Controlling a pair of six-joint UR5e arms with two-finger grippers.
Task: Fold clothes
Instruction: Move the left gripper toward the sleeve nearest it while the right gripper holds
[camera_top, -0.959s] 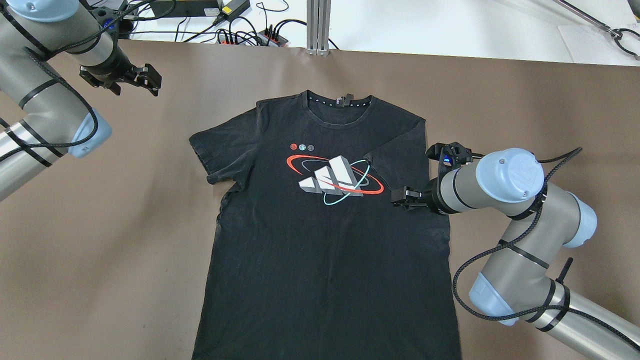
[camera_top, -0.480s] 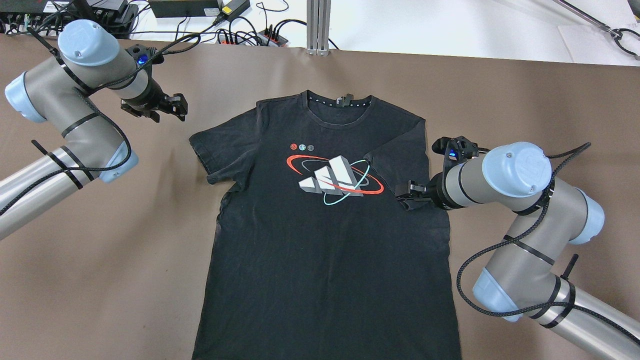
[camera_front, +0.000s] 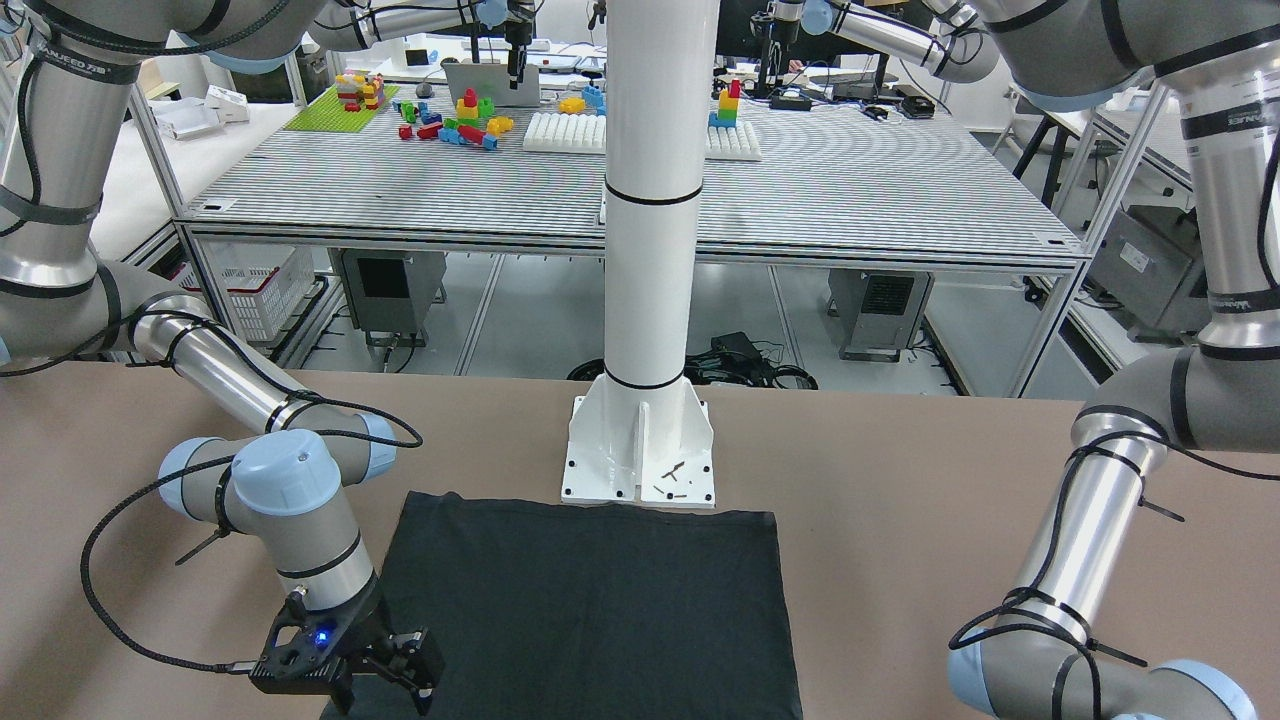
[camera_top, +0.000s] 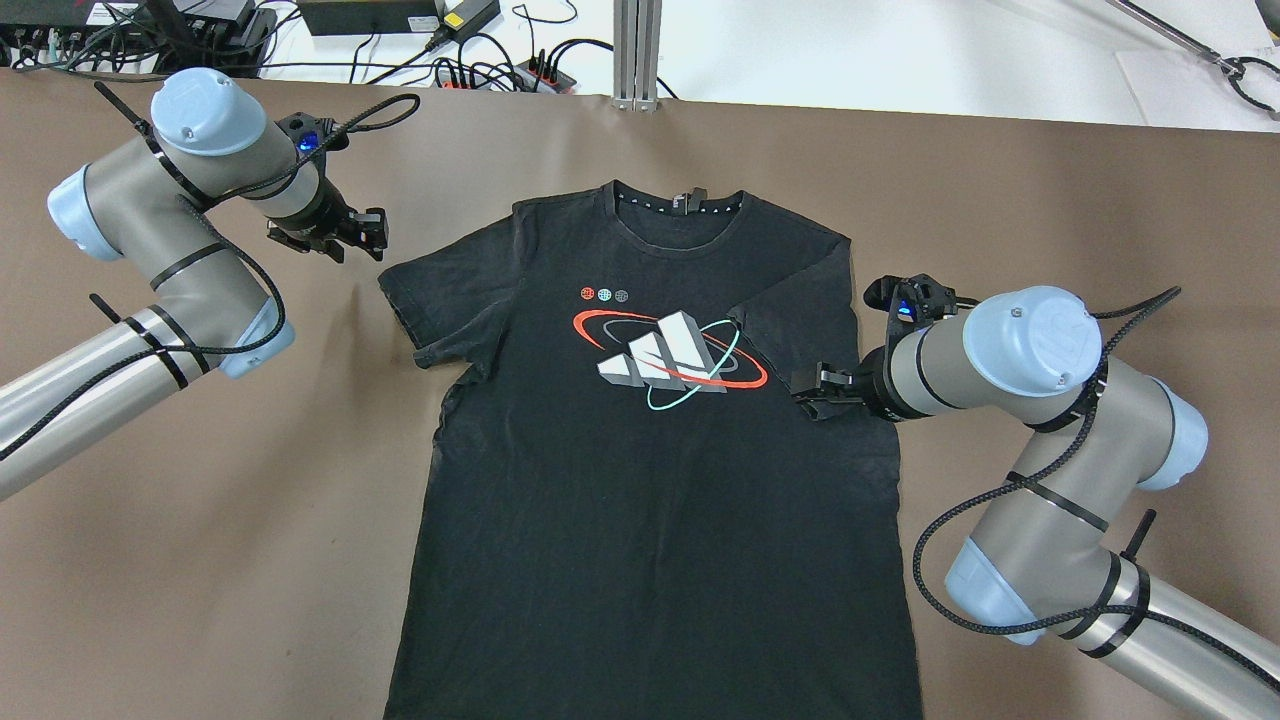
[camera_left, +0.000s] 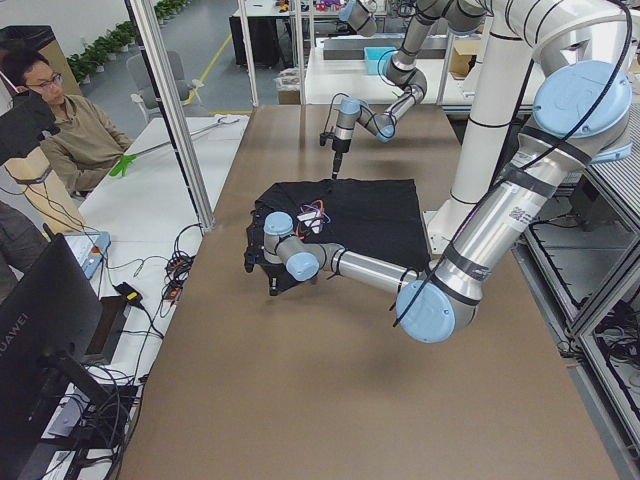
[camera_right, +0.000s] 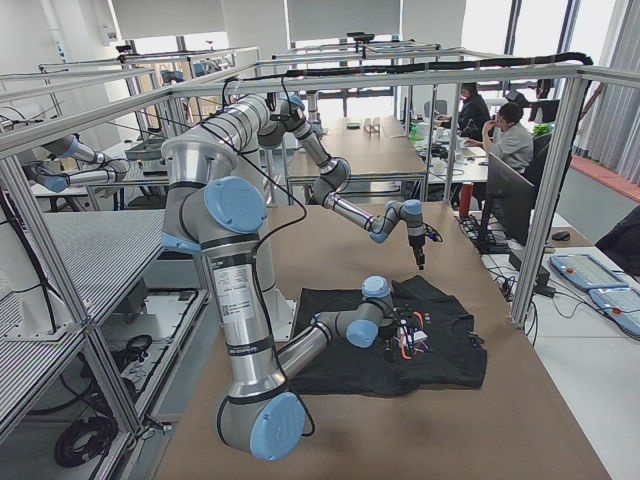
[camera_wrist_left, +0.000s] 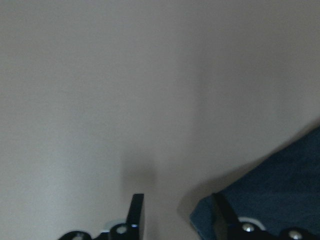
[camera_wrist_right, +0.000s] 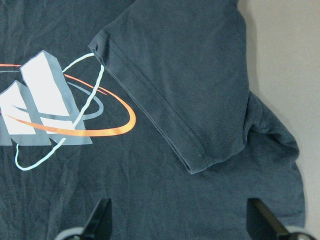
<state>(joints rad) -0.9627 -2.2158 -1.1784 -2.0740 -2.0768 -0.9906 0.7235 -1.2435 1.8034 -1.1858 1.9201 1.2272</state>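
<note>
The black fabric T-shirt (camera_top: 640, 520) lies flat and face up in the middle of the brown desk (camera_top: 200, 560). Its round collar (camera_top: 680, 212) points to the far edge, and its hem lies toward the robot, right by the base of the white round pole (camera_front: 648, 200). A white, red and turquoise printed logo (camera_top: 672, 362) sits on the chest. The sleeve on the robot's right (camera_top: 790, 305) is folded inward over the chest, with its hemmed cuff reaching the edge of the logo. The sleeve on the robot's left (camera_top: 440, 300) lies spread out on the desk.

The right pincer (camera_top: 808, 392) is over the shirt's body, just beside the folded sleeve and near the shirt's side edge. Its wrist view shows the two black fingers (camera_wrist_right: 99, 222) wide apart, with the cuff lying ahead of them. Whether they touch the cloth cannot be told.

The left pincer (camera_top: 377, 235) is just beside the outer corner of the spread sleeve. Its fingers (camera_wrist_left: 136, 212) are also apart, one over bare desk and the other at the sleeve's edge.

Beyond the desk's far edge, black cables and power strips (camera_top: 500, 72) lie on a white surface beside a grey aluminium post (camera_top: 637, 50).
</note>
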